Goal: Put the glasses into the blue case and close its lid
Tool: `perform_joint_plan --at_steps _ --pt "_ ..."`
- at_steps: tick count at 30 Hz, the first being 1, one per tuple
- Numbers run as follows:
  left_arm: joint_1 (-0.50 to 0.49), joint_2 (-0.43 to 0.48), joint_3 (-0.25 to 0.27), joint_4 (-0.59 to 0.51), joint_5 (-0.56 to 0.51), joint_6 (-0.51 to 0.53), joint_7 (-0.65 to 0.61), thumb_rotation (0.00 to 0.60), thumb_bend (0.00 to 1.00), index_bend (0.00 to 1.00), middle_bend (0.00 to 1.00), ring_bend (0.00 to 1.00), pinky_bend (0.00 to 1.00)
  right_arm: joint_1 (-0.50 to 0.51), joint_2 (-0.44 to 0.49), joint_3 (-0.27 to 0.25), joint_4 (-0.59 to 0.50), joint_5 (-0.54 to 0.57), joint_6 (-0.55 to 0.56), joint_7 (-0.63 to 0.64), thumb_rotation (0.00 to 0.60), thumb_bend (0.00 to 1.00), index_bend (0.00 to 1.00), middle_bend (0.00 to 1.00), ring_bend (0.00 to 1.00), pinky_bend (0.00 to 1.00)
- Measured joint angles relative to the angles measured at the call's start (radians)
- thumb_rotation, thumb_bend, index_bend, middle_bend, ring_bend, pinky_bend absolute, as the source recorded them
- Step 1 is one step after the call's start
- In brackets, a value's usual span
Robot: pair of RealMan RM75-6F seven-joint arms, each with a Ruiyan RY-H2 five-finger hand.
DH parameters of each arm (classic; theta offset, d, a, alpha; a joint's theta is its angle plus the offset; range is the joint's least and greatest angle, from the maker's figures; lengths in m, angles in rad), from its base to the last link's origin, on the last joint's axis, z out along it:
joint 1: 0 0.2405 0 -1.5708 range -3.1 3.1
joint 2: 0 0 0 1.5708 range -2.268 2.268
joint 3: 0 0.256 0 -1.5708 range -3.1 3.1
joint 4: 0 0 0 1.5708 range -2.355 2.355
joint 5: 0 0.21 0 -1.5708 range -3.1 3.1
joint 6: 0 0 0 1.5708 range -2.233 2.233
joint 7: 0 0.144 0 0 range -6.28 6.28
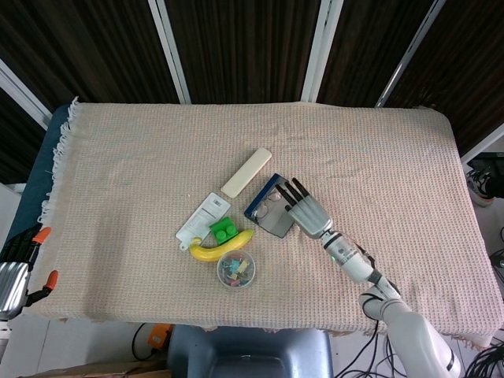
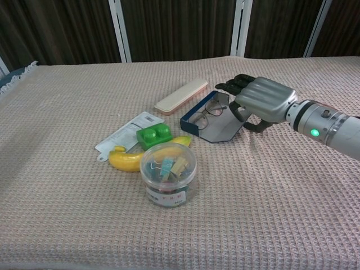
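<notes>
The blue case (image 1: 261,203) (image 2: 194,120) lies mid-table with the glasses (image 2: 203,112) inside it. Its grey lid (image 1: 277,221) (image 2: 223,127) stands tilted up on the right side. My right hand (image 1: 305,213) (image 2: 261,103) is just right of the case, its straight fingers (image 2: 232,85) lying over the lid's far edge and back; whether the thumb pinches the lid is unclear. My left hand (image 1: 16,270) hangs off the table's front left corner with nothing in it, seen only in the head view.
Left of the case lie a white packet (image 1: 203,216) (image 2: 122,135), a green block (image 1: 223,231) (image 2: 153,135), a banana (image 1: 220,250) (image 2: 127,160) and a clear tub of clips (image 1: 236,270) (image 2: 167,174). A beige pencil case (image 1: 246,172) (image 2: 181,95) lies behind.
</notes>
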Motion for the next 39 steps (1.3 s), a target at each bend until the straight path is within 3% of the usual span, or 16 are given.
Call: perform_joint_plan --at_steps 8,17,23,29,39 --pt "0.003 0.001 -0.004 -0.002 -0.007 0.003 0.001 0.6 0.39 0.0 0.0 0.0 0.1 0.028 -0.035 0.036 0.014 0.036 -0.028 -0.021 0.6 0.6 0.72 0.13 0.0 0.0" --pt "0.005 0.0 -0.006 0.001 -0.005 0.01 -0.005 0.6 0.39 0.0 0.0 0.0 0.1 0.011 -0.027 0.02 0.008 0.022 0.011 -0.023 0.6 0.7 0.76 0.14 0.0 0.0" --pt "0.008 0.0 -0.004 0.002 0.005 0.018 -0.008 0.6 0.39 0.0 0.0 0.0 0.1 -0.037 0.028 -0.015 -0.049 -0.01 0.096 -0.023 0.6 0.71 0.76 0.14 0.0 0.0" --pt "0.012 0.0 -0.002 0.002 0.01 0.025 -0.009 0.6 0.41 0.0 0.0 0.0 0.1 -0.113 0.124 -0.063 -0.184 -0.046 0.182 -0.023 0.6 0.71 0.76 0.14 0.0 0.0" --pt "0.013 -0.003 0.0 -0.002 0.014 0.026 0.002 0.6 0.41 0.0 0.0 0.0 0.1 -0.206 0.338 -0.119 -0.543 -0.093 0.277 -0.086 0.6 0.71 0.76 0.14 0.0 0.0"
